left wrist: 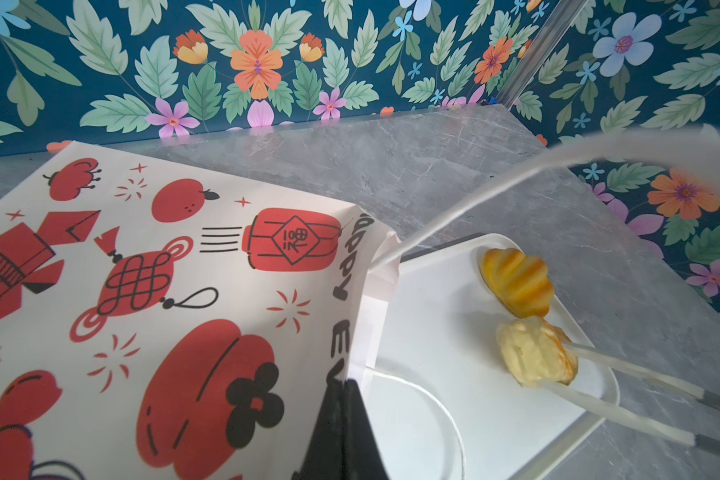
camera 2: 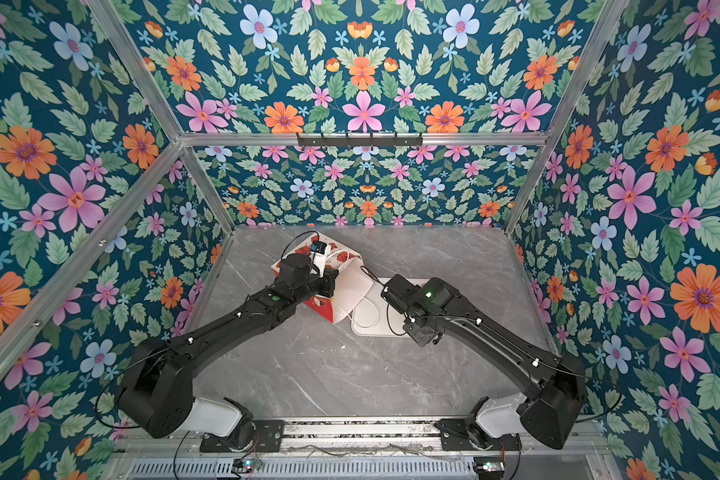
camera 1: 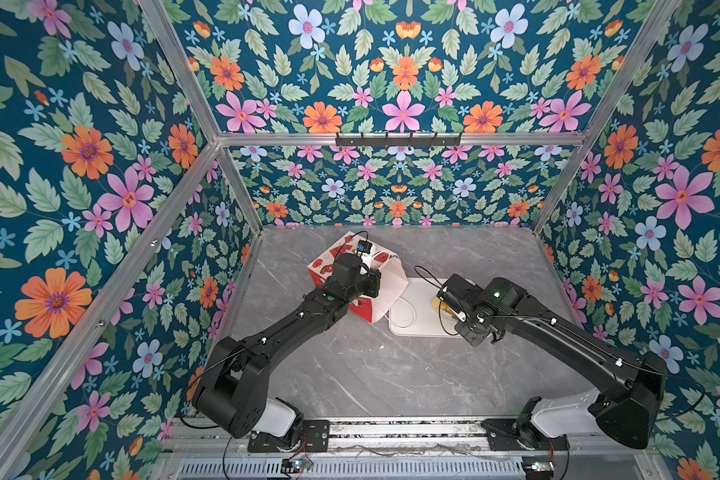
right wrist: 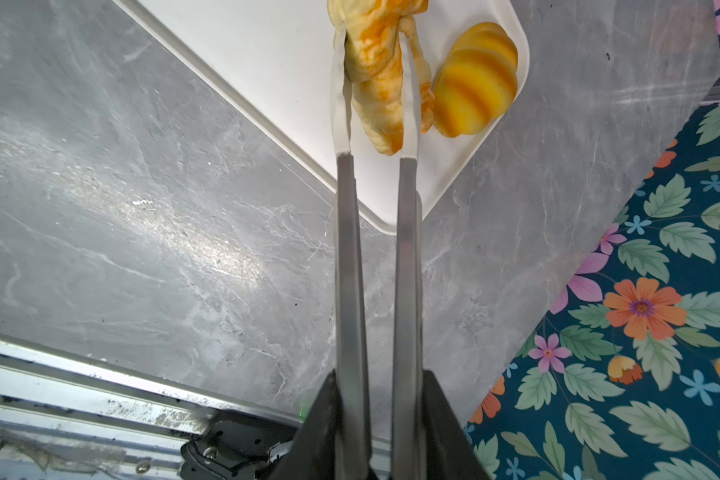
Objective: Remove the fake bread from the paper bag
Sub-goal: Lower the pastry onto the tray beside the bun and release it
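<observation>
My left fingers (left wrist: 341, 432) are pressed together on the rim of the paper bag (left wrist: 184, 257); the bag lies tipped on the worktop (right wrist: 163, 208), mouth toward the white tray (right wrist: 267, 62); a striped roll (right wrist: 474, 79) rests on the tray; just beside it, a flaky pastry (right wrist: 377, 83) is pinched between the white tips of the tongs (right wrist: 348, 249); my right fingers (right wrist: 445, 440) are clamped on the tongs' arms.
</observation>
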### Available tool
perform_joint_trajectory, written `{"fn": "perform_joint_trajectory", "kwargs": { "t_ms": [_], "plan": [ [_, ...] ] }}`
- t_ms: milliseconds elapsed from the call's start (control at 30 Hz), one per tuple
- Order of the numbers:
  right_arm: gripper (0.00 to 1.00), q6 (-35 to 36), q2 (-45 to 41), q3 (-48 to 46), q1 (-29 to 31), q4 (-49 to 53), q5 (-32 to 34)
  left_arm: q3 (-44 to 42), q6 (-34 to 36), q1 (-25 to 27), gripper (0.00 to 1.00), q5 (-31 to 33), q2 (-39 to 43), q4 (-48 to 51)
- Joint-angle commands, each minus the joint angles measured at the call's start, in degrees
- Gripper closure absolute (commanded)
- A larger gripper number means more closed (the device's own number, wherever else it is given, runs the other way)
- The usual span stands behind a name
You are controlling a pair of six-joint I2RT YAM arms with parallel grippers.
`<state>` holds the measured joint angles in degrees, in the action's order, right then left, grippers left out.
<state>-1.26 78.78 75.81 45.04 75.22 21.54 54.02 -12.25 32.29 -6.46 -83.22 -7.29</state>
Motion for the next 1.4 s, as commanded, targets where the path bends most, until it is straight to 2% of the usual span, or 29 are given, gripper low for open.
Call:
{"fn": "perform_joint_trajectory", "kwargs": {
  "t_ms": [0, 433, 533, 800, 1133, 1233, 1367],
  "plan": [
    [0.77, -0.09, -0.23, 0.99, 0.06, 5.21, 0.95, -0.31, -0.67, -0.13, 1.0, -0.46, 0.03, -1.84],
    [0.77, -0.15, 1.19, -0.24, 0.01, 9.17, 1.93, -1.11, -0.92, -0.3, 1.0, -0.57, -0.01, -2.81],
    [0.77, -1.04, 1.99, -0.76, 0.01, 10.77, 3.83, -1.11, -1.01, -0.39, 1.0, -0.74, -0.13, -2.95],
    [0.79, 0.52, 1.52, 3.53, 0.01, 12.01, 4.6, -1.11, -1.46, -0.48, 1.0, -1.45, -0.59, -3.7],
    [0.79, 0.66, 2.74, 1.08, 0.05, 12.0, 2.02, -1.64, -1.59, -0.48, 1.0, -1.53, -0.45, -4.14],
    [0.76, 0.01, 2.69, 0.52, 0.05, 11.43, 1.57, -1.48, -1.55, -0.48, 1.0, -1.53, -0.45, -4.14],
    [0.67, -0.12, 1.99, 0.83, 0.05, 10.43, 1.13, -1.46, -1.57, -0.55, 1.0, -1.63, -0.45, -4.14]
  ]
}}
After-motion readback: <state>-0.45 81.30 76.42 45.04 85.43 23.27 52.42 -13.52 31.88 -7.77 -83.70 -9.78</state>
